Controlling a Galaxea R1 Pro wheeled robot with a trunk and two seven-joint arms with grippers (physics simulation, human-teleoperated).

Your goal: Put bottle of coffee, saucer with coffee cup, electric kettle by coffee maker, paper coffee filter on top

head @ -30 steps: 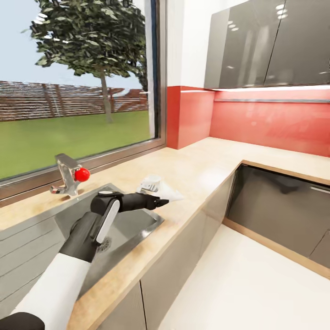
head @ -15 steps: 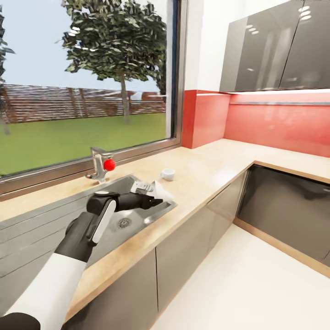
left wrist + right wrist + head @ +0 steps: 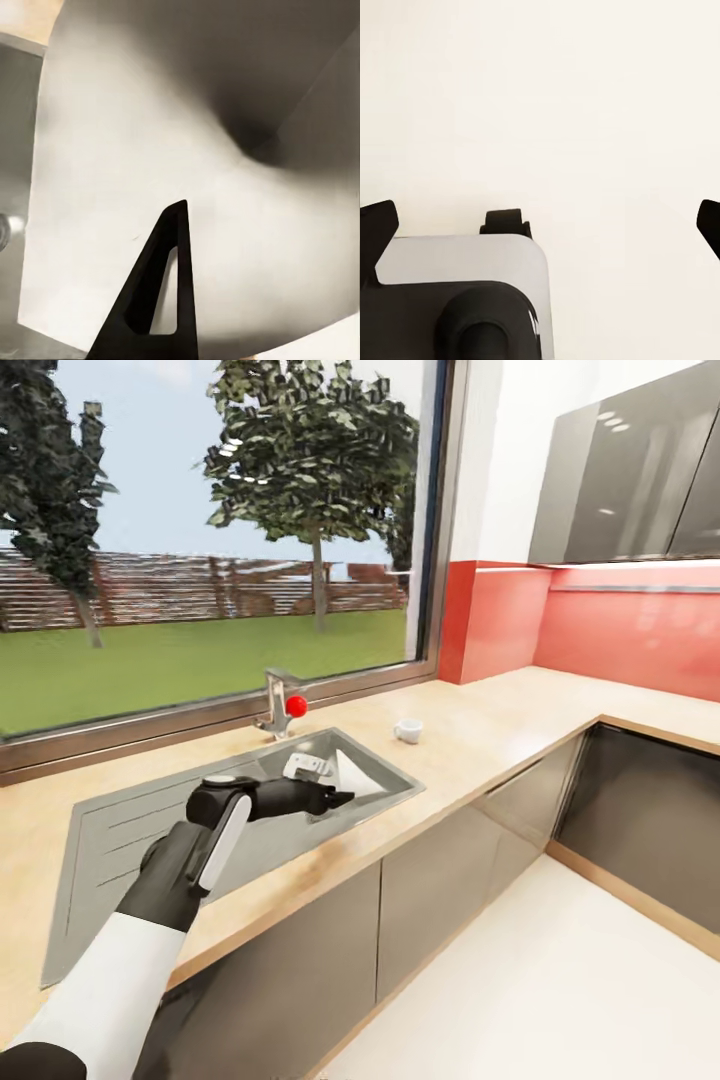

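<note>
Currently left gripper over sink, jaws clamped on paper coffee filter — thin cone, so carry level, grip light. Coffee cup on tabletop beyond sink. Right jaws apparently apart.

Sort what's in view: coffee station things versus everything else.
For the job: paper filter held in the left gripper, coffee cup, countertop.
Just there: sink, tap, window, wall cabinets.
</note>
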